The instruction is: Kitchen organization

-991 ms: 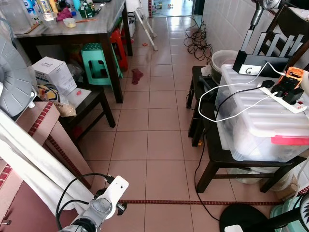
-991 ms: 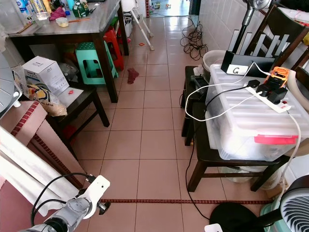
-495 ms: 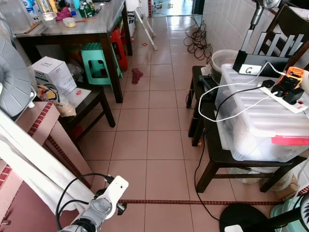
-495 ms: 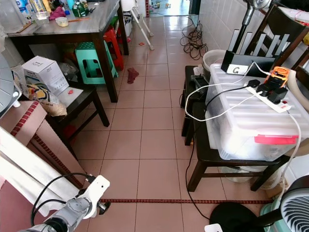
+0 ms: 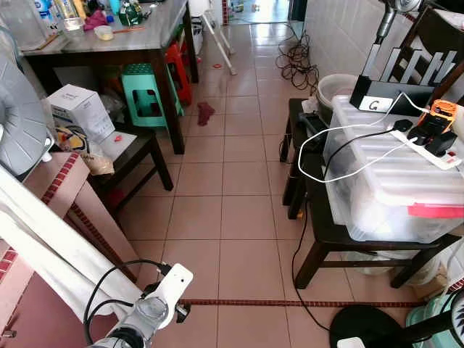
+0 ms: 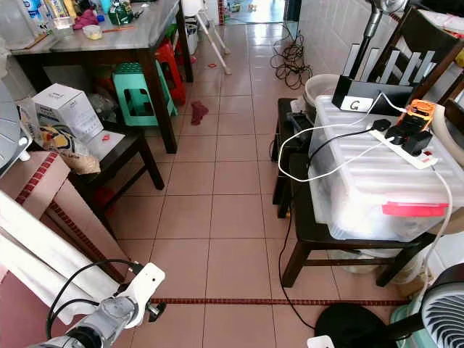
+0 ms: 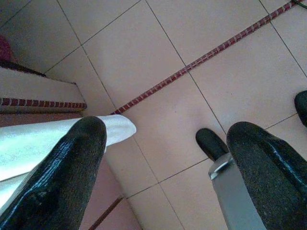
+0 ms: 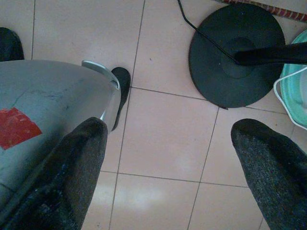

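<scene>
While both hang over glossy tile: left gripper point(image 7: 163, 143), right gripper point(image 8: 168, 158) (fingers apart).

Both head cameras look forward and down from standing height along the tiled floor point(image 5: 232, 196), sharing the clear storage bin point(image 5: 395, 188) and the grey table point(image 6: 109, 32). Each wrist camera faces straight down, well above the same floor.

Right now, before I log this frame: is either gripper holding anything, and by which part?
Nothing is held. The left gripper and right gripper both hang open above bare floor tiles.
</scene>
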